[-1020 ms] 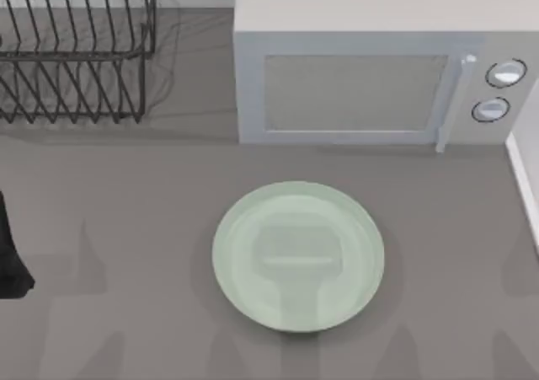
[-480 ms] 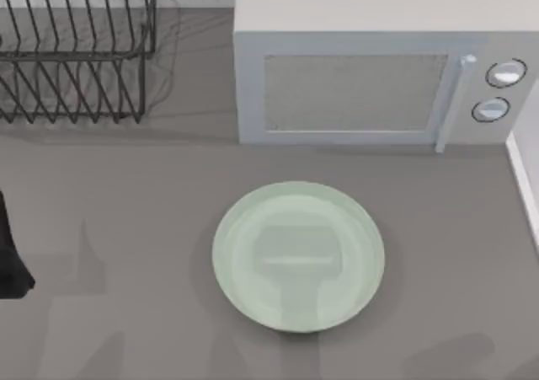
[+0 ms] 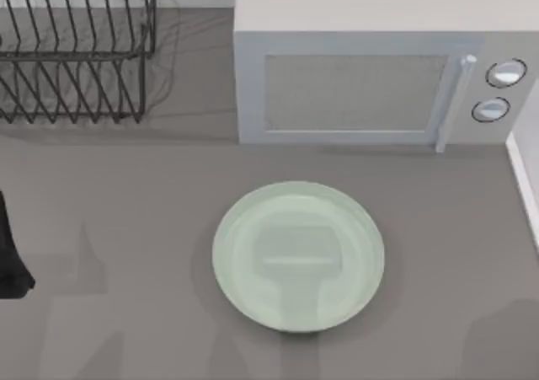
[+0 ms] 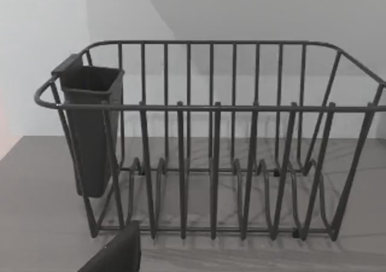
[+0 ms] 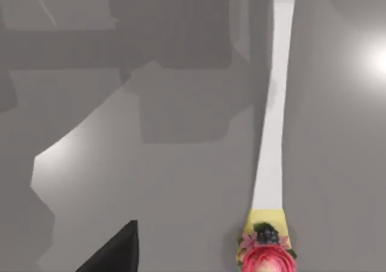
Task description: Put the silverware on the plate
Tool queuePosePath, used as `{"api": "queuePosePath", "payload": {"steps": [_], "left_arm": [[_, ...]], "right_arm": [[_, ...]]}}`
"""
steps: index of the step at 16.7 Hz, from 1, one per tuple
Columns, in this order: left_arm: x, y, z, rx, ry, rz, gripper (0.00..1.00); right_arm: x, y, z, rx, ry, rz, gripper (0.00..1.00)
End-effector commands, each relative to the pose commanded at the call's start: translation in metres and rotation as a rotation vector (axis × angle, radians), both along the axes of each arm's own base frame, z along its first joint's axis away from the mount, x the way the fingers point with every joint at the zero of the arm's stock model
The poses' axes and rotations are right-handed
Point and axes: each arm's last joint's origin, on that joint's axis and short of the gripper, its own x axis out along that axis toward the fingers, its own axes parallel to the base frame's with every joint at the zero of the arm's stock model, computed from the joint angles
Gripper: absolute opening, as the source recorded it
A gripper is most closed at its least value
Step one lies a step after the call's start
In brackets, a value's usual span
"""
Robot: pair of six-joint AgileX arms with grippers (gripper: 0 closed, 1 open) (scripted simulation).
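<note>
The pale-green plate (image 3: 298, 256) lies on the grey table in front of the microwave, with nothing on it. In the right wrist view the silverware shows as a thin pale handle (image 5: 274, 109) ending in a red-pink knob (image 5: 265, 259), lying flat on the grey surface; its bowl runs out of the picture. A dark part of my right gripper (image 5: 117, 253) stands beside the knob end, apart from the handle. My left arm (image 3: 10, 258) is parked at the table's left edge, and a dark part of my left gripper (image 4: 117, 254) faces the dish rack.
A grey microwave (image 3: 370, 77) with its door shut stands at the back. A dark wire dish rack (image 3: 72, 51) stands at the back left, with a dark cutlery holder (image 4: 90, 127) hung on one end. A pale wall edge (image 3: 526, 186) borders the right side.
The arm shadows on the table's front right have shifted from frame to frame. The plate and the left arm have not moved.
</note>
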Motion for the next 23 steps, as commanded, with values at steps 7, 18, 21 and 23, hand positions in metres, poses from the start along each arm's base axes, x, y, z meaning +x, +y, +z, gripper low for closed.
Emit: {"api": "queuePosePath", "payload": {"steps": [7,18,21,23], "left_arm": [[0.0,0.0,0.0,0.0,0.0,0.0,1.0],[0.0,0.0,0.0,0.0,0.0,0.0,1.0],[0.0,0.0,0.0,0.0,0.0,0.0,1.0],[0.0,0.0,0.0,0.0,0.0,0.0,1.0]], "right_arm": [[0.003,-0.002,0.0,0.008,0.019,0.018,1.0],[0.009,-0.004,-0.095,0.007,0.018,0.015,1.0],[0.008,-0.004,-0.099,0.009,0.021,0.015,1.0],[0.008,-0.004,-0.099,0.009,0.021,0.015,1.0]]}}
